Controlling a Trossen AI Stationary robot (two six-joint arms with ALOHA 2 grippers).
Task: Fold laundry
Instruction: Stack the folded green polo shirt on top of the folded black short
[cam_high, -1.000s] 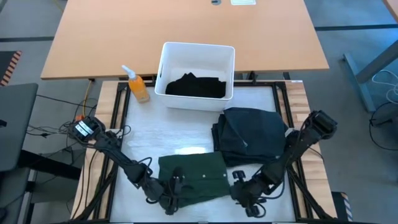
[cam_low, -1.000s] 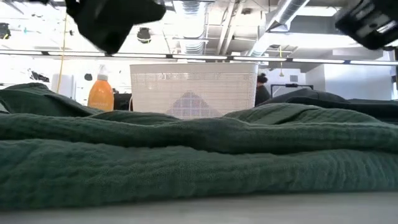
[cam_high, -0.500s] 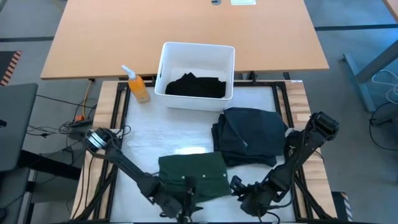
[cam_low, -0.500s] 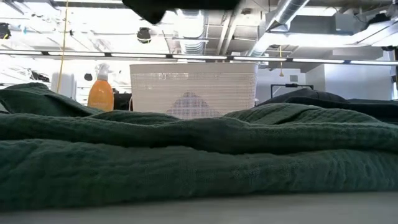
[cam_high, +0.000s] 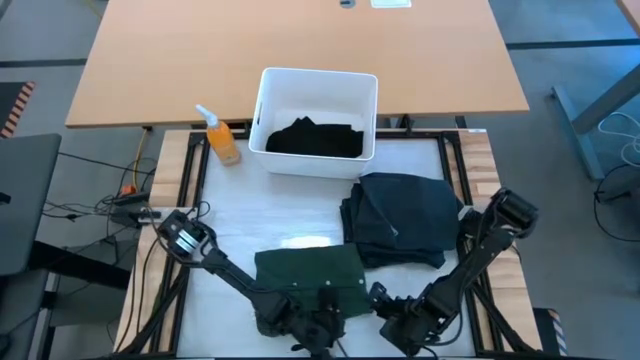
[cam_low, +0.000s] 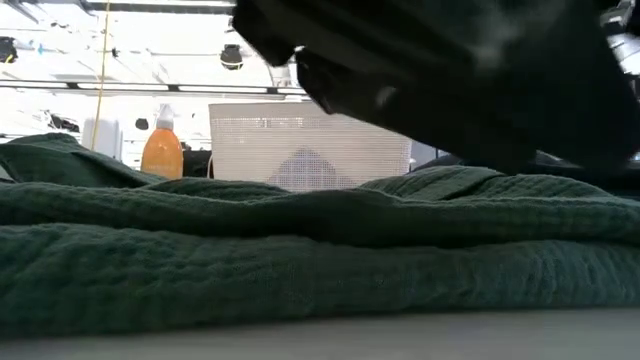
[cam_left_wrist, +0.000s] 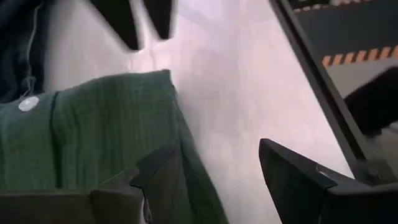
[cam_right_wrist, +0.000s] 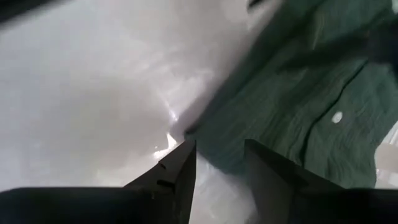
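Hovering at the near counter (cam_high: 300, 225) edge, my left hand (cam_left_wrist: 214, 180) stands wide, one finger over the green shirt (cam_high: 308, 278) and one past its hem. My right hand (cam_high: 400, 320), narrow with a gap and holding nothing, sits just off its right corner. It looks light, limp, crinkly; I'd pinch hem corners. Charcoal clothes (cam_high: 400, 218) lie beyond.

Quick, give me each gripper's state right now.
Left gripper: open, at the edge of the dark green garment, not gripping it.
Right gripper: open, fingers apart over the table, holding nothing.
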